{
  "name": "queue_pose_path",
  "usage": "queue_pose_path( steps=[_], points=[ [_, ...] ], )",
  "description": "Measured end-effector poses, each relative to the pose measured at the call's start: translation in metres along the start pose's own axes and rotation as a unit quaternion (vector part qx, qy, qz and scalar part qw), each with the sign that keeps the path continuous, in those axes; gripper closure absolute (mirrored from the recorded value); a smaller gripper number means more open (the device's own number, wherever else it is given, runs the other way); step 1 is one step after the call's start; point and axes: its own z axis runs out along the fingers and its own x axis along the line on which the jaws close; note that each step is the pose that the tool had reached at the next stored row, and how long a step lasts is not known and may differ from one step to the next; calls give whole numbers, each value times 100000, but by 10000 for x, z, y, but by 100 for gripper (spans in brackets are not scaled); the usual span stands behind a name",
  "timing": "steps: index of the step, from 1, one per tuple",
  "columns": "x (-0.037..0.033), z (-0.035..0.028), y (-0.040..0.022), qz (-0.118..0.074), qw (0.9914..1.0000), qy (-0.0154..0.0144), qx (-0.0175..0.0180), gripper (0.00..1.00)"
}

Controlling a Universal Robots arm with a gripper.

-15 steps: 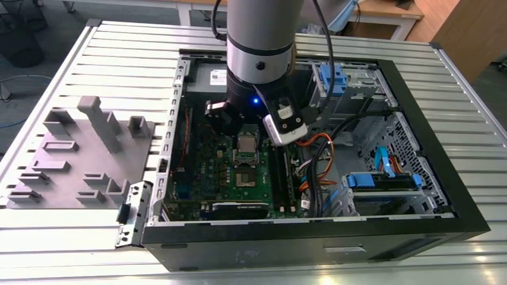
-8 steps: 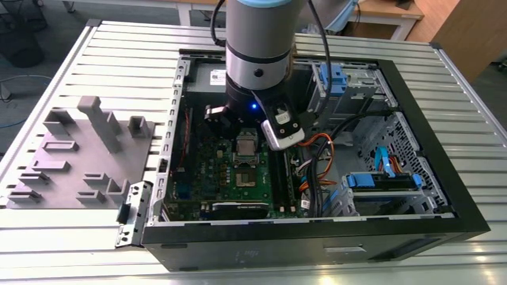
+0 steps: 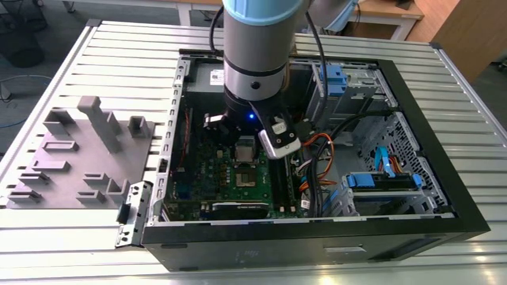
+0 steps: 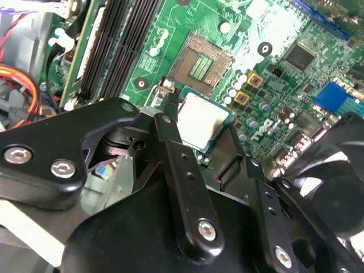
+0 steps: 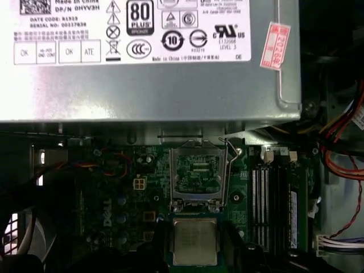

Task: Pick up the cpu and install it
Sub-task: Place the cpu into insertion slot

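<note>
Second wrist view: the cpu (image 4: 203,120) is gripped by its edges between the jaws of the gripper (image 4: 199,129), kept flat over the green board (image 4: 176,25), just beside the open socket (image 4: 202,61), likely so that the socket's pins are met squarely.

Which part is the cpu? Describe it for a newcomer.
Inside the open computer case, look at the green motherboard in the second wrist view. Near its empty socket, the cpu is the small flat square gripped in the black hand. Its plain dull-silver top sets it apart from the socket's bare contact grid.
</note>
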Motion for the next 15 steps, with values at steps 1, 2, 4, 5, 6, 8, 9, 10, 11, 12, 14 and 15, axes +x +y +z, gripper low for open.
queue_pose_path(
  steps=[1,2,4,5,6,8,9,10,11,12,14,15],
  points=[
    [0,17,-14,1,100000,1,0,53],
    [0,35,-28,4,100000,-3,1,53],
    [-1,72,-54,0,100000,-3,-2,53],
    [-1,90,-64,-1,100000,-4,-7,53],
    [-1,108,-74,-2,100000,-3,-5,53],
    [-1,143,-90,-2,100000,-2,-3,53],
    [-2,161,-98,-2,100000,-3,-2,53],
    [-2,180,-107,-2,100000,-7,-10,53],
    [-2,197,-115,1,100000,-3,-4,53],
    [-2,215,-122,-2,100000,-2,-3,53],
    [-2,245,-136,1,100000,-5,1,53],
    [-1,255,-138,6,100000,-5,-6,53]
  ],
)
